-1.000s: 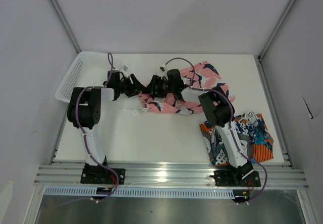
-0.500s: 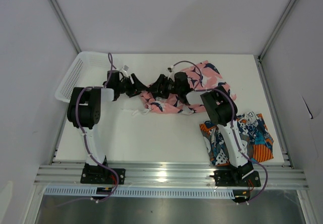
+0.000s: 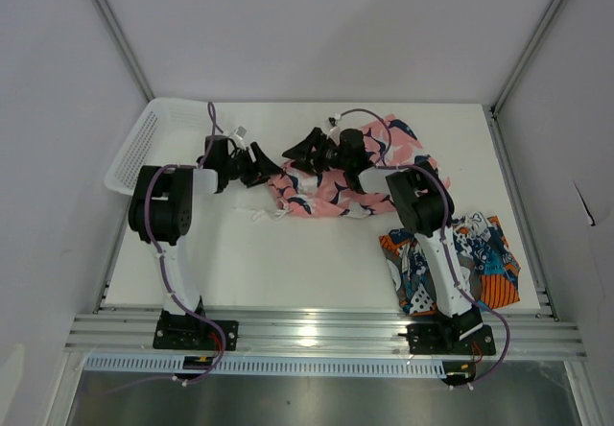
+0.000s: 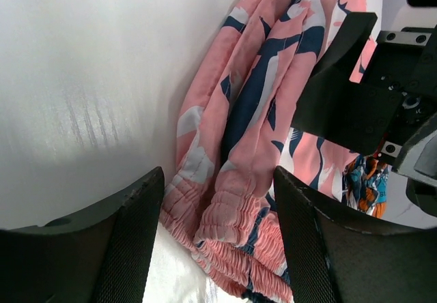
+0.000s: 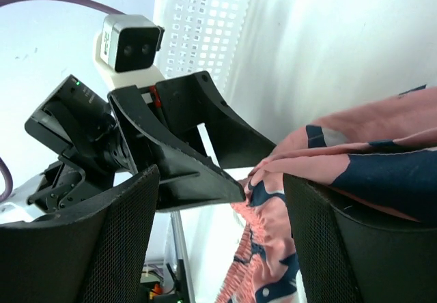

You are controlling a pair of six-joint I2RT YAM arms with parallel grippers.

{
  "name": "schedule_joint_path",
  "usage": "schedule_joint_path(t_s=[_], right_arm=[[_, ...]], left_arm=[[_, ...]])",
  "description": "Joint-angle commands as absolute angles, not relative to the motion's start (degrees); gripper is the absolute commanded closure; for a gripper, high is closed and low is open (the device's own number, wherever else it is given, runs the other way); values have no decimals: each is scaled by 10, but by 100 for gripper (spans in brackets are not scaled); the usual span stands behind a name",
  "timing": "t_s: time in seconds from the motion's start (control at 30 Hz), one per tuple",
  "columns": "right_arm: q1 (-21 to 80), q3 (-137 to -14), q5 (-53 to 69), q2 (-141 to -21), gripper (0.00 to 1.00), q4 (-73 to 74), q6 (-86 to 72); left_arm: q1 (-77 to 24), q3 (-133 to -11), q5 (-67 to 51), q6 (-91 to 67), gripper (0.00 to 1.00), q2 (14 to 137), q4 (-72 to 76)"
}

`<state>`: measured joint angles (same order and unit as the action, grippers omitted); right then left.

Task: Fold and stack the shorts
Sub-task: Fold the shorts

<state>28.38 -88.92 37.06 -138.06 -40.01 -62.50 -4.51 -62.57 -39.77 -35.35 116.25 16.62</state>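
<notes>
The pink shorts [image 3: 338,184] with navy-and-white shapes lie bunched at the table's back middle. Their gathered waistband [image 4: 235,224] sits between the spread fingers of my left gripper [image 4: 218,238], which is open and not pinching it. My left gripper [image 3: 264,164] is at the shorts' left end. My right gripper [image 3: 305,147] hovers just behind that end, open, facing the left one. In the right wrist view the pink shorts [image 5: 328,180] hang partly between its fingers [image 5: 126,248]. The printed blue-orange shorts [image 3: 484,263] lie folded at the near right, partly under the right arm.
A white mesh basket [image 3: 144,143] stands at the back left, close behind the left gripper, with its wall [image 5: 205,23] showing in the right wrist view. A white drawstring [image 3: 261,213] trails from the pink shorts toward the front. Enclosure walls stand on both sides.
My right gripper has moved back and a little to the right, away from the shorts' left end. The pink fabric's left edge shifted slightly right. The left gripper stayed put and widened a little.
</notes>
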Motion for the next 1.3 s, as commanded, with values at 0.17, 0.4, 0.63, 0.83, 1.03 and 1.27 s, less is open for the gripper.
schedule_joint_path(t_s=[0.17, 0.4, 0.63, 0.83, 1.03, 1.27], right_arm=[[287, -934, 381, -1407, 24, -416, -640], [294, -953, 374, -1425, 24, -395, -631], [289, -936, 377, -1394, 23, -388, -607], [270, -876, 371, -1294, 20, -301, -501], [287, -832, 339, -1174, 13, -88, -287], [382, -808, 134, -1092, 11, 73, -23]], left_arm=[[-55, -649, -402, -327, 34, 1170, 149], [-58, -668, -394, -321, 51, 1179, 126], [-63, -704, -372, -310, 100, 1198, 59], [-56, -715, -358, -323, 100, 1180, 12], [-55, -737, -340, -353, 100, 1181, -62], [-56, -765, -312, -347, 100, 1178, -125]])
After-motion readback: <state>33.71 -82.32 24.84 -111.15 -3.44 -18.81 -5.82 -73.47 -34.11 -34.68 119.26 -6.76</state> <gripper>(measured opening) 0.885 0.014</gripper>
